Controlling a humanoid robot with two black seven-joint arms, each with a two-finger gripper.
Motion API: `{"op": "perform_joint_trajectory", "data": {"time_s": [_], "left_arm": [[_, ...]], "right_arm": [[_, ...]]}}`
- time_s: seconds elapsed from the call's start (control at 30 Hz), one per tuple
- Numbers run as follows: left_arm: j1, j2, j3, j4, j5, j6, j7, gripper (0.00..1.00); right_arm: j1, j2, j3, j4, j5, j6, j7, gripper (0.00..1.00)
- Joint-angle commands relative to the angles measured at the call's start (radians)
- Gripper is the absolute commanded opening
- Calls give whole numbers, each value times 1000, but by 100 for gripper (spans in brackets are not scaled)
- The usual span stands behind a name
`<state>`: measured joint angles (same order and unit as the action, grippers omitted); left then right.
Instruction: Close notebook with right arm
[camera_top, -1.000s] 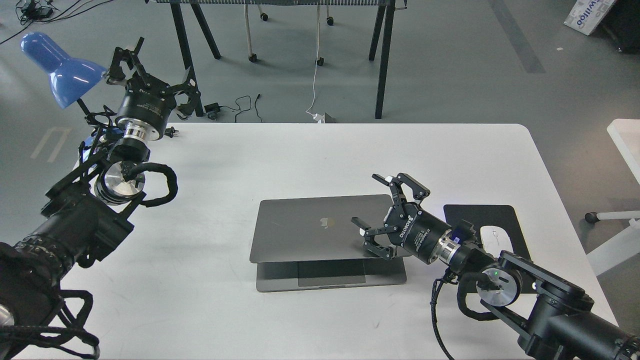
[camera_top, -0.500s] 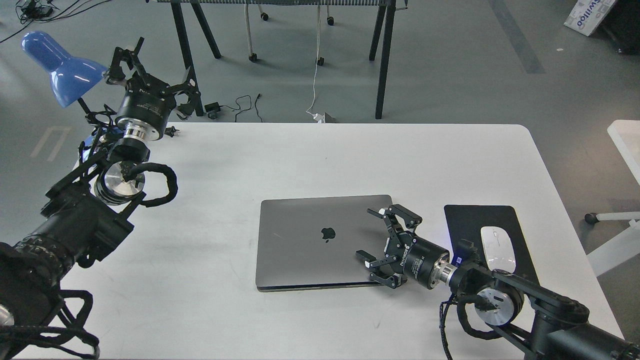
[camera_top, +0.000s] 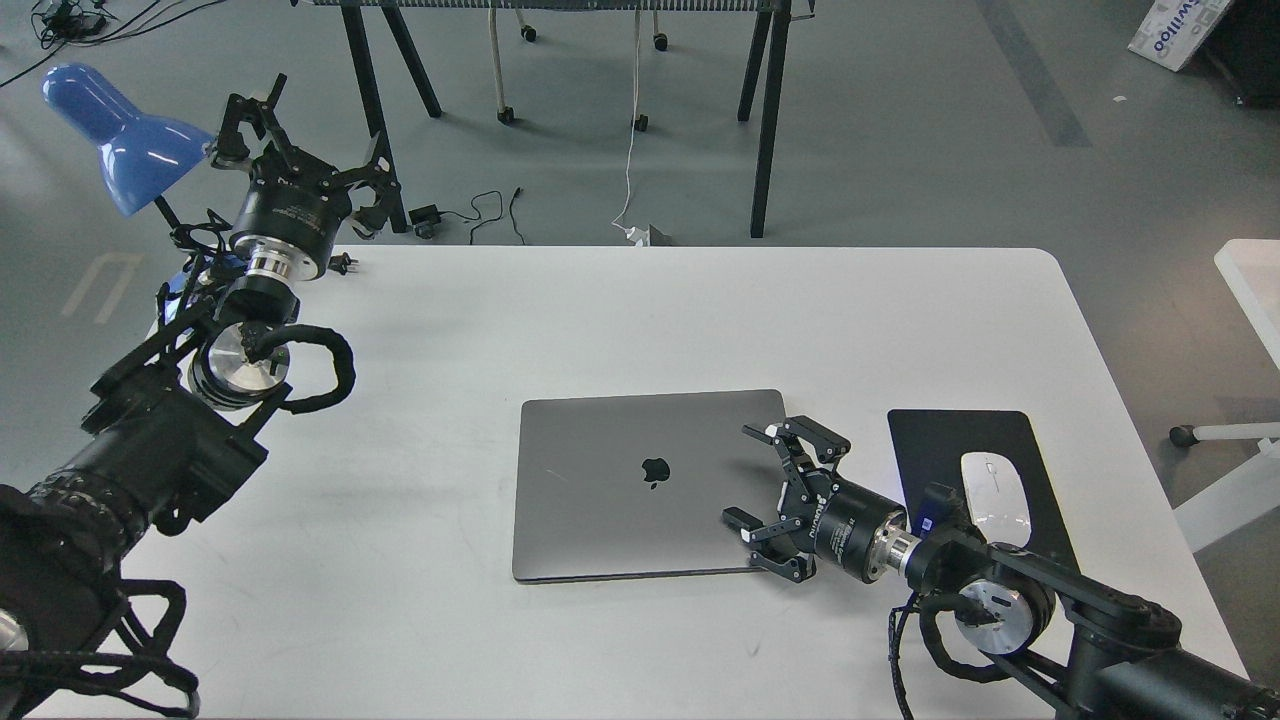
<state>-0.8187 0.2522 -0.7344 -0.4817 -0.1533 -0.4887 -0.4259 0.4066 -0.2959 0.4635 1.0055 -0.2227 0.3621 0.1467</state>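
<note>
On the white desk (camera_top: 620, 310), near its middle & a bit toward the front edge, the notebook (camera_top: 640, 485) lies shut flat, grey lid up w/ the dark apple logo (camera_top: 655, 470) showing in the centre. At its right edge sits the right hand (camera_top: 758, 478), fingers spread apart, holding nothing; one fingertip is over the lid's far-right part, the other over the front-right corner, though whether they touch the metal can't be told. Behind it the right arm (camera_top: 1000, 610) runs back to the lower right corner of the view, w/ a silver joint disc & looped black cable. Just right of the notebook is a black mouse pad (camera_top: 940, 450) w/ a white mouse (camera_top: 995, 485) lying on it; the arm's wrist overlaps the pad's front-left part. Far left, the left arm (camera_top: 150, 460) reaches up along the desk's left side; its left hand (camera_top: 300, 130) is raised past the back-left corner, fingers spread wide, empty, next to a blue lamp (camera_top: 115, 135). Beyond the desk: grey floor, black table legs, loose cables.
</note>
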Motion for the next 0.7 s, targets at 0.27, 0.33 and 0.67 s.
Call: {"op": "perform_joint_trajectory", "data": {"time_s": [0.27,0.33,0.67], "left_arm": [[1,-1,1,0,0,0,1,100],[1,-1,1,0,0,0,-1,100],[0,-1,3,0,0,0,1,100]], "right_arm": [[21,-3,93,82,-23,8,8,100],[17,-6,183,94,-23,8,7,100],[139,-9,552,49,-23,-2,-12,100]]}}
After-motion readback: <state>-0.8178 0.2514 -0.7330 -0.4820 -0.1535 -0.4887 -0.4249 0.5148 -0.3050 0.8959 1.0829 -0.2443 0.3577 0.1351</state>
